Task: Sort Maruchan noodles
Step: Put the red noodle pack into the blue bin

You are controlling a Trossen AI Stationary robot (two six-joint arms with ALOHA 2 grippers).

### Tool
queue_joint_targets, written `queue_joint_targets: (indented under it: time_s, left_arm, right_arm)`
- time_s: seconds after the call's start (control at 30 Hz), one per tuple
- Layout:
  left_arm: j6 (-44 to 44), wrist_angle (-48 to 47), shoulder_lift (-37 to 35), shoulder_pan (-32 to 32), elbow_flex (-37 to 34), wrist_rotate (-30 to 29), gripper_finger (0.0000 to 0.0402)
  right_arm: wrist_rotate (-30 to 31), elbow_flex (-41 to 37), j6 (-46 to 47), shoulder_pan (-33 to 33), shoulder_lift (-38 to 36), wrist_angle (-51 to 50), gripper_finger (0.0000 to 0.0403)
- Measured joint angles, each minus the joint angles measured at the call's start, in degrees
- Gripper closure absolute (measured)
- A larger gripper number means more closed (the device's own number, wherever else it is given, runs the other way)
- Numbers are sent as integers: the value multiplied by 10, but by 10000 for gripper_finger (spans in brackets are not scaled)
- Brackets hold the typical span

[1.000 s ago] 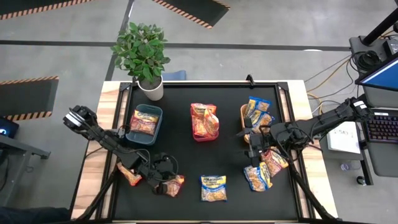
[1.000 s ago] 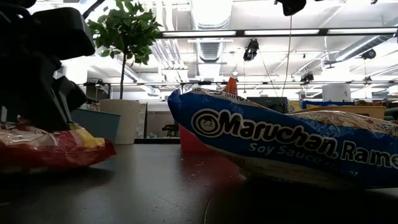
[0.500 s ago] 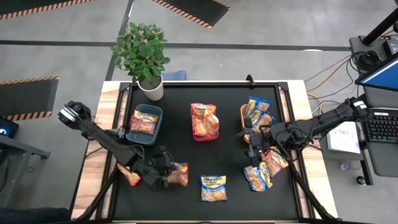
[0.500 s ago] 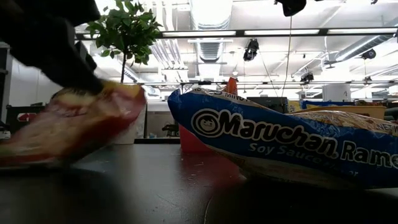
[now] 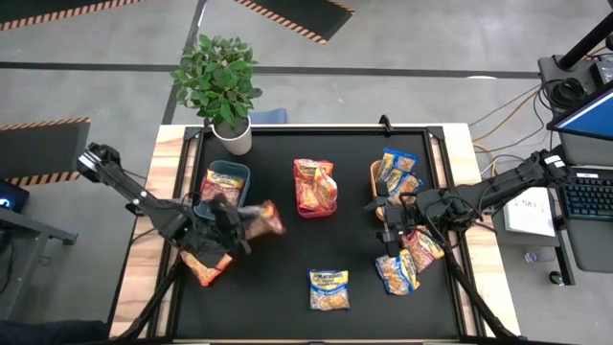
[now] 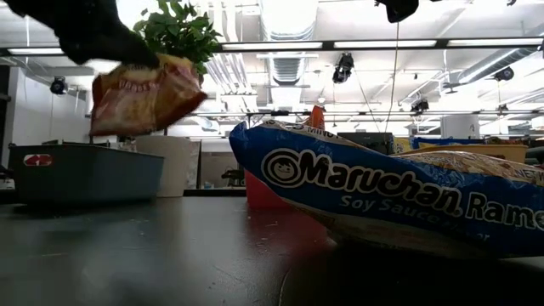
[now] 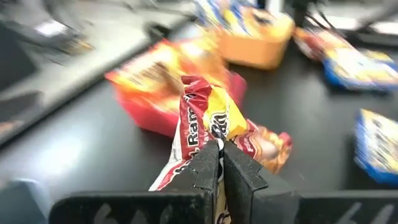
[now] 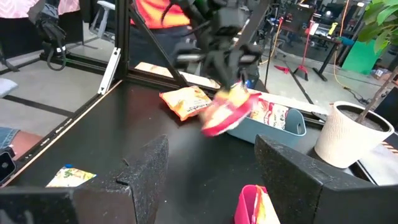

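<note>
Left gripper (image 5: pixel 241 222) is carrying a crinkly red-pink plastic noodle packet (image 5: pixel 265 219), fingers (image 7: pixel 208 167) pinched narrow on its edge; the packet is hanging clear of the black table mat (image 5: pixel 287 278), just right of the teal plastic bin (image 5: pixel 237 198) at the far left; low view is showing it lifted above that bin's rim.

Step in hand, as I judge it: transporting this packet to a bin. A like-coloured packet is already lying in the teal bin; the next move is probably calling for a short swing left over the rim, then release.

Right gripper (image 5: pixel 391 228) is waiting beside the tan bin (image 5: pixel 374 175), fingers spread wide, holding nothing.

Loose packets are still lying on the mat: an orange one (image 5: pixel 205 267) near left, a blue-and-yellow one (image 5: pixel 329 288) near centre, more near right.
</note>
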Motion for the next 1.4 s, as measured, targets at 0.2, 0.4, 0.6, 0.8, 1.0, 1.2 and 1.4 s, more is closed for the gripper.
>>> queue_joint_targets:
  time_s: [0.2,0.4,0.6,0.8,1.0,1.2,1.4]
  left_arm:
    - [-38,-222,-53,12,57,-91,401]
    - [-46,-382,-69,73,110,-135,401]
    - [-43,-411,-69,178,106,-113,401]
    - [-82,-418,-41,284,91,-20,401]
    - [-119,-453,9,341,91,-2,401]
    - [-123,-453,81,351,95,42,401]
    - [-157,-454,149,351,124,119,401]
  right_arm:
    - [0,0,-1,0,0,0,174]
    - [2,0,-4,0,0,0,174]
    - [4,0,-5,0,0,0,174]
    - [4,0,-7,0,0,0,174]
    - [4,0,-17,-1,0,0,174]
    - [4,0,-22,-7,0,1,174]
    - [5,1,-21,-21,0,1,174]
